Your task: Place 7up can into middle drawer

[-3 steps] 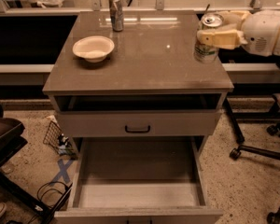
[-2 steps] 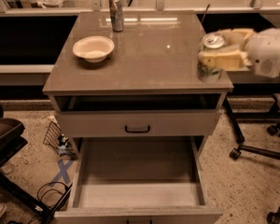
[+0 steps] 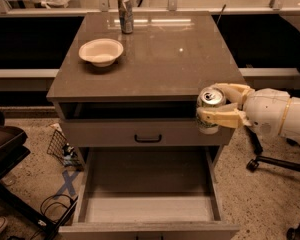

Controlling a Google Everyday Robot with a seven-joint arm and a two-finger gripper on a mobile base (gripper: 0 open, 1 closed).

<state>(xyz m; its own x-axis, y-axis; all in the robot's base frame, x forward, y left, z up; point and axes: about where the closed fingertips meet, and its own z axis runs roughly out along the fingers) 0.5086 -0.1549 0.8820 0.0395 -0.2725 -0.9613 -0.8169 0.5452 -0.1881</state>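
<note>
Showing the gripper [image 3: 210, 108] clamped around the 7up can [image 3: 211, 97], apparently clear of the countertop [image 3: 165, 59], with the open middle drawer [image 3: 147, 209] lying below and to its left: pickup is done, while lowering in and release remain.

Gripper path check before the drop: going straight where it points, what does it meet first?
The gripper, shut on the 7up can, points left along the upper drawer front; it might graze that, but depth is unclear.
</note>
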